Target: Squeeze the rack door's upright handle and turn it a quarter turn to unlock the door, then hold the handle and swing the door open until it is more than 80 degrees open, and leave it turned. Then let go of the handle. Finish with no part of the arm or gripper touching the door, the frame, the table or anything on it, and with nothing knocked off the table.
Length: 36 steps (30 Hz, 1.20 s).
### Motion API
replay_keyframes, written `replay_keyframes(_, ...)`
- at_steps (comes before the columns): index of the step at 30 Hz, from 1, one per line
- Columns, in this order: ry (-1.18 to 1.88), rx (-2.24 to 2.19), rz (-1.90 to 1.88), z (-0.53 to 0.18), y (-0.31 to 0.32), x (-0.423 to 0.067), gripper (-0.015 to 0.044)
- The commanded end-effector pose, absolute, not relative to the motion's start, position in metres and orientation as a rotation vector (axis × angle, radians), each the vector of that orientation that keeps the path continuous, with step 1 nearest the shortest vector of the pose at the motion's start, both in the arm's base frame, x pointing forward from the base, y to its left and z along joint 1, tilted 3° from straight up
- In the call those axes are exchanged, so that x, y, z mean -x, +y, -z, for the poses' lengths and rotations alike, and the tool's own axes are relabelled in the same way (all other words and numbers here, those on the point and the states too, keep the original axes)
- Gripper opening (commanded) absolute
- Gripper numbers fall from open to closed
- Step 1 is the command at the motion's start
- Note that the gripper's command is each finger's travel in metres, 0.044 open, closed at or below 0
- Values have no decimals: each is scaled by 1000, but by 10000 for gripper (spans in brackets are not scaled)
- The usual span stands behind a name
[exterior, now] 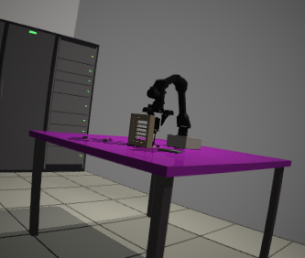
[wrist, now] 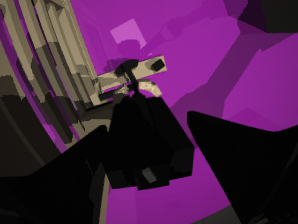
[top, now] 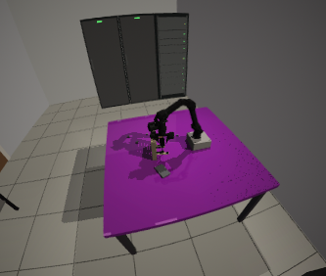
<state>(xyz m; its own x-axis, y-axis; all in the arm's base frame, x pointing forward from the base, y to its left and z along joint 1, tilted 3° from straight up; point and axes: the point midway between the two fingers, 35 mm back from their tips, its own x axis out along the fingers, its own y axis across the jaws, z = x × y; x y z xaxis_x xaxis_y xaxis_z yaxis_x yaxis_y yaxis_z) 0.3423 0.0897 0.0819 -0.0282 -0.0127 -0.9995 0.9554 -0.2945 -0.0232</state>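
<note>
Purple table (top: 140,201) (exterior: 200,160) is supporting small tan rack (top: 154,150) (exterior: 148,133) (wrist: 78,35); gripper (top: 162,140) (exterior: 161,121) (wrist: 148,123) is hovering beside it, fingers standing apart, clamping nothing; dark handle (wrist: 150,132) is showing between them in wrist view.

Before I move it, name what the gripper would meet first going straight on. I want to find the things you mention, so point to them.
The gripper (top: 163,137) (exterior: 157,117) (wrist: 148,123) would probably meet the black block (exterior: 157,125) (wrist: 145,142) first; it shows between the open fingers beside the tan rack (top: 154,150) (exterior: 149,133) (wrist: 75,37). Depth is unclear, so it may already be level with the fingertips.
</note>
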Motion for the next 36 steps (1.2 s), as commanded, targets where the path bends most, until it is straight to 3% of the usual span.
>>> replay_keyframes(1, 1040, -1415, 1460, -82, 86, -345, 273)
replay_keyframes(36, 1040, -1415, 1460, -82, 86, -345, 39)
